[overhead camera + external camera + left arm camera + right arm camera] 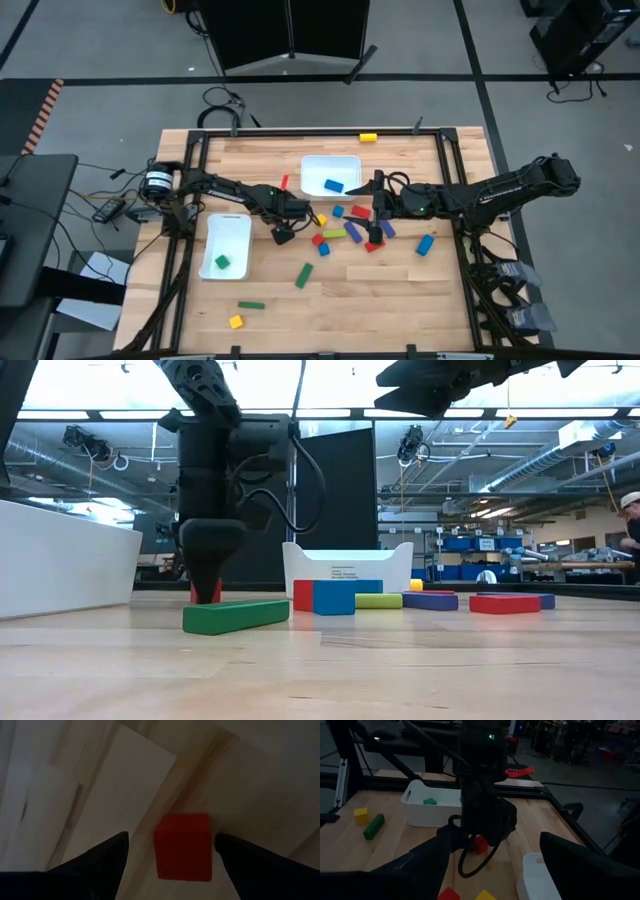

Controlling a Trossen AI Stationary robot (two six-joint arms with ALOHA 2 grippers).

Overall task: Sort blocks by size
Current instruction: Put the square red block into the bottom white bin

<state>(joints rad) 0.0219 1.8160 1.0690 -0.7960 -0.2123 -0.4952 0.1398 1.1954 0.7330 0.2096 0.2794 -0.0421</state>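
Item: small red cube block [183,847] on wooden table [400,290] — betw. spread fingers of left gripper [170,852] (untouched); right gripper [490,865] also agape.

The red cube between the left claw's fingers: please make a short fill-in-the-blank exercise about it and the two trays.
1. The left claw stands open around a ____ cube.
2. The left tray holds one ____ block.
3. The far tray holds one ____ block.

Missing words: red; green; blue
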